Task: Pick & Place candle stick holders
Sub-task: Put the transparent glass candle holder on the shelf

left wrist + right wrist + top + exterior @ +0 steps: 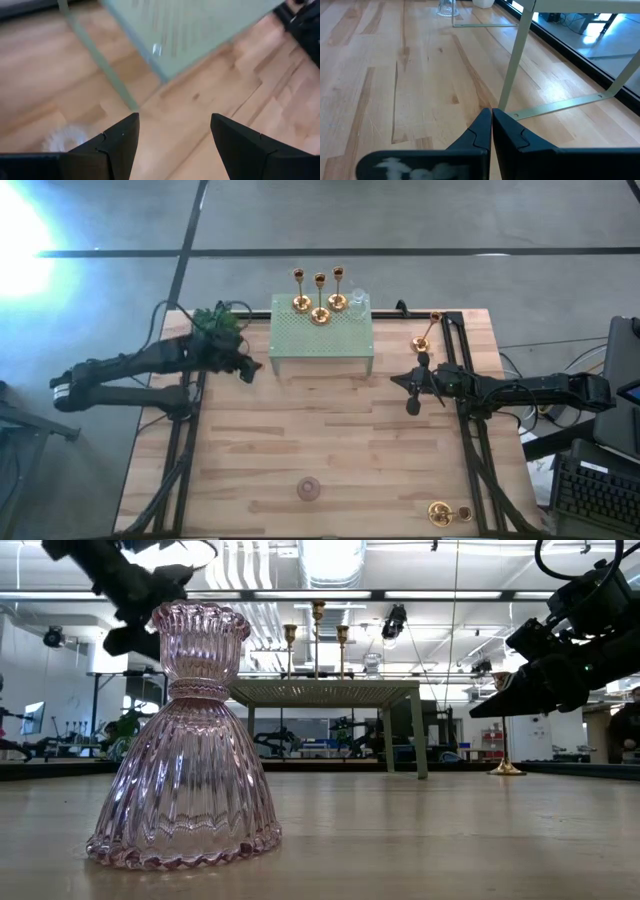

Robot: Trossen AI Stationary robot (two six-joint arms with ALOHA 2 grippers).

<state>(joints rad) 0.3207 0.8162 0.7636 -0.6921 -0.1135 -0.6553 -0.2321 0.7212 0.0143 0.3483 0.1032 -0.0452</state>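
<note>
Three gold candle stick holders (320,302) stand upright on their round bases on top of a pale green perforated stand (322,340); they also show in the low view (317,635). Another gold holder (425,335) stands on the table at the far right, also visible in the low view (505,745). One more (440,513) stands near the front right corner. My left gripper (245,368) hovers open and empty by the stand's left near corner (172,130). My right gripper (410,385) is shut and empty (491,120), just right of the stand.
A pink ribbed glass holder (308,488) stands near the front edge and fills the low view (185,740). A clear glass piece (358,300) stands on the stand. A green plant (218,320) is at the far left. Another glass piece (447,7) stands by a stand leg.
</note>
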